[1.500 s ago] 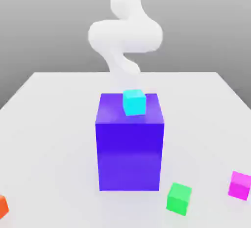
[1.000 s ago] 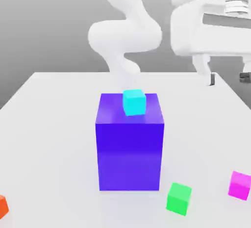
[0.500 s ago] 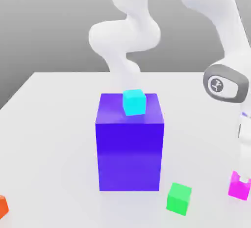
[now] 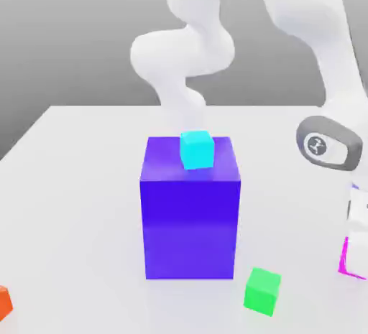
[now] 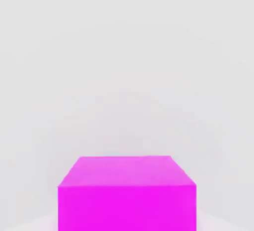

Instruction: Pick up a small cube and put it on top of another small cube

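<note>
Four small cubes lie about the white surface (image 4: 72, 182), with a large blue block (image 4: 190, 210) standing near its middle. The cyan cube (image 4: 197, 150) sits on top of the blue block, near the middle of the block's top. The green cube (image 4: 261, 291) rests on the surface near the front edge, just off the block's front corner on the exterior view's right. The orange cube (image 4: 3, 302) lies at the front corner on the exterior view's left, cut by the frame. The magenta cube (image 4: 351, 259) is near the surface's edge on the exterior view's right, close to the front; only a strip of it shows there, behind the lowered white hand of the arm (image 4: 327, 142). The gripper (image 4: 357, 253) is down at the magenta cube, but whether its fingers are apart or pressed on the cube cannot be told. In the hand view the magenta cube (image 5: 127, 192) sits square on the pale surface, its top and one side face showing
</note>
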`<move>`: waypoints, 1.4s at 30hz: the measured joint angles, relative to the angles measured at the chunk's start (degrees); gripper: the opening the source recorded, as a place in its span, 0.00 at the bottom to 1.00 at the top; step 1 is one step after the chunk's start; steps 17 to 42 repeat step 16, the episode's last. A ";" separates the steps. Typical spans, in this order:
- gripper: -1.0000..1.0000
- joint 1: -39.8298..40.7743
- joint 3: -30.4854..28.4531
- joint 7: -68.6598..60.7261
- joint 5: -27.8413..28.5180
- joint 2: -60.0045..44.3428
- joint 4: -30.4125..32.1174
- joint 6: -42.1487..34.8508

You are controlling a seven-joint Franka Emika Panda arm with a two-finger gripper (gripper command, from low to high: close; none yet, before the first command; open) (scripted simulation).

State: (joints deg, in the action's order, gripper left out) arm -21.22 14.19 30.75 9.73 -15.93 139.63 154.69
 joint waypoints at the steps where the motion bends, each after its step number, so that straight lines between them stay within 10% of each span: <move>1: 0.00 0.94 -0.99 1.88 -1.22 1.65 0.91 -0.62; 12: 0.00 8.48 -9.58 19.53 -7.32 4.70 7.25 3.36; 13: 1.00 8.33 -9.84 19.89 -6.93 3.07 7.19 4.94; 42: 1.00 8.33 -9.84 19.89 -6.93 3.07 7.19 4.94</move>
